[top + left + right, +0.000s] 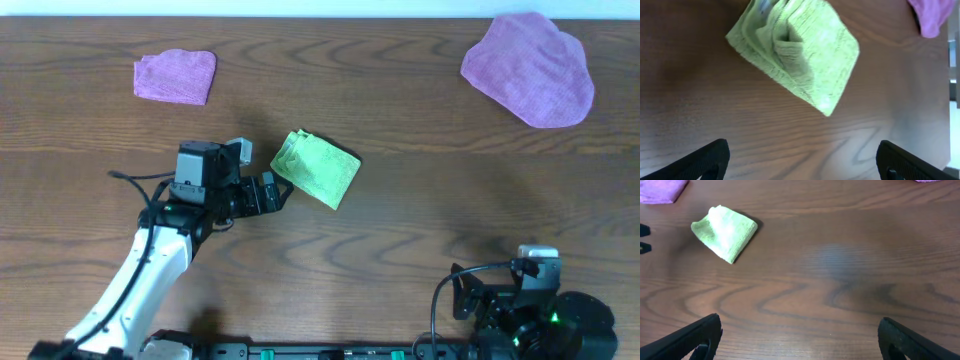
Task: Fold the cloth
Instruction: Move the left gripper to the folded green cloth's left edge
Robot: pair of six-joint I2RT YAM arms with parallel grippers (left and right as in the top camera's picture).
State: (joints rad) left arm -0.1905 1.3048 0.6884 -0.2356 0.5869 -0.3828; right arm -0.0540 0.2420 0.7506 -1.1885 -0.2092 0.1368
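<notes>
Near the middle of the brown wooden table [400, 230], the folded lime-green microfibre cloth [318, 168] lies flat, its long axis running ten to four o'clock and its layered edges at ten. The left gripper [271, 192], at its eight o'clock, gapes empty, as does the right gripper [800, 325].

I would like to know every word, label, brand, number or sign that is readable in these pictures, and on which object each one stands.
No text can be read in any of the three views.
Lime-green cloth: a pale patch at its far edge in the left wrist view, perhaps a tag, is too blurred to read.
Wooden table: only grain, no print or sign.
</notes>
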